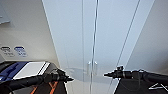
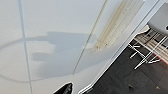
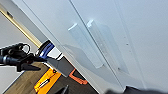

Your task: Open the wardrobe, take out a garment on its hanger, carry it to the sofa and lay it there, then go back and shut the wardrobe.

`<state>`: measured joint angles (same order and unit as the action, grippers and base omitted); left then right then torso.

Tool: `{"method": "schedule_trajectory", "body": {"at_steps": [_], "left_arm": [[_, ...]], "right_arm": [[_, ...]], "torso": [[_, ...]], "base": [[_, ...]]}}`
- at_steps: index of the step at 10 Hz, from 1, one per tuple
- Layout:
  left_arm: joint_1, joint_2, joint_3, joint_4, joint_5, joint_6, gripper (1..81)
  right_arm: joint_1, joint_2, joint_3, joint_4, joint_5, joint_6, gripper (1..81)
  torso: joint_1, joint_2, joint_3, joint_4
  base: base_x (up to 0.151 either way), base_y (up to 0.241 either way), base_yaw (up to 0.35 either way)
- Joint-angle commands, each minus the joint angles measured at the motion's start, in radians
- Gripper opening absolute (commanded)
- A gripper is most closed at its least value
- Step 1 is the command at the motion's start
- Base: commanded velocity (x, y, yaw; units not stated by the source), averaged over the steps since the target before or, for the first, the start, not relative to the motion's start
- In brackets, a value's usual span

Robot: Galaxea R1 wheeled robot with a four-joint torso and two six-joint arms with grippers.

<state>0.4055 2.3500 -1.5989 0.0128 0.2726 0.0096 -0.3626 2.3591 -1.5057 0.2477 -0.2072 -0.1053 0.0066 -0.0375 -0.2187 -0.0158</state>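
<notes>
Straight ahead in the head view, the wardrobe point(image 1: 110, 37), tall and white, both doors shut, seam running down the middle. Either side of that seam, low down, a pair of small vertical handles point(image 1: 92, 68). Left gripper point(image 1: 70, 79) pointing toward the doors from the left, just short of the handles and a little below them; right gripper point(image 1: 105, 74) pointing in from the right, level with the lower part of the handles, near them but not touching. Between the two tips, the seam and a grey shadow on the door panel. Whether either gripper's fingers are apart or together, cannot tell.

From the right wrist view, same two handles point(image 3: 95, 43) seen close and slanted, side by side on the white door face, with the left arm point(image 3: 15, 60) dark beyond the cabinet edge and an orange object point(image 3: 47, 80) on the floor below it.

From the left wrist view, plain white door surface point(image 2: 57, 22) with arm shadows, a dark fingertip point(image 2: 64, 89) at the frame edge, dark floor point(image 2: 120, 75) and white chair legs point(image 2: 147, 55) off to one side.
</notes>
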Motion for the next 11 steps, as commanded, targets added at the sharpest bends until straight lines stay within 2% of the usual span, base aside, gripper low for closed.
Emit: {"method": "schedule_trajectory", "body": {"at_steps": [1, 4, 6, 8, 9, 11], "left_arm": [[-0.171, 0.098, -0.119, -0.017, 0.057, 0.000, 81.1], [-0.193, 0.190, -0.203, -0.013, 0.065, 0.000, 81.1], [-0.193, 0.248, -0.234, -0.024, 0.057, 0.000, 81.1], [-0.195, 0.293, -0.263, -0.024, 0.045, 0.000, 81.1], [-0.195, 0.309, -0.280, -0.024, 0.040, 0.000, 81.1], [-0.196, 0.352, -0.337, -0.024, 0.033, 0.000, 81.1]], "right_arm": [[0.182, 0.117, -0.140, 0.019, -0.046, 0.006, 81.1], [0.205, 0.231, -0.263, 0.022, -0.084, 0.006, 81.1], [0.216, 0.280, -0.295, 0.019, -0.081, 0.006, 81.1], [0.217, 0.298, -0.315, 0.010, -0.048, 0.000, 81.1], [0.216, 0.301, -0.315, 0.007, -0.008, -0.002, 81.1], [0.228, 0.337, -0.352, 0.002, 0.008, -0.001, 81.1]], "torso": [[0.000, 0.000, 0.000, 0.000], [0.001, 0.001, -0.001, 0.000], [0.002, 0.002, -0.001, 0.000], [0.002, 0.002, -0.002, 0.000], [0.002, 0.002, -0.002, 0.000], [0.002, 0.003, -0.002, 0.000]], "base": [[0.000, 0.000, 0.000], [0.000, 0.000, 0.000], [0.000, 0.000, 0.000], [0.000, 0.000, 0.000], [0.000, 0.000, 0.000], [0.000, 0.000, 0.000]]}}
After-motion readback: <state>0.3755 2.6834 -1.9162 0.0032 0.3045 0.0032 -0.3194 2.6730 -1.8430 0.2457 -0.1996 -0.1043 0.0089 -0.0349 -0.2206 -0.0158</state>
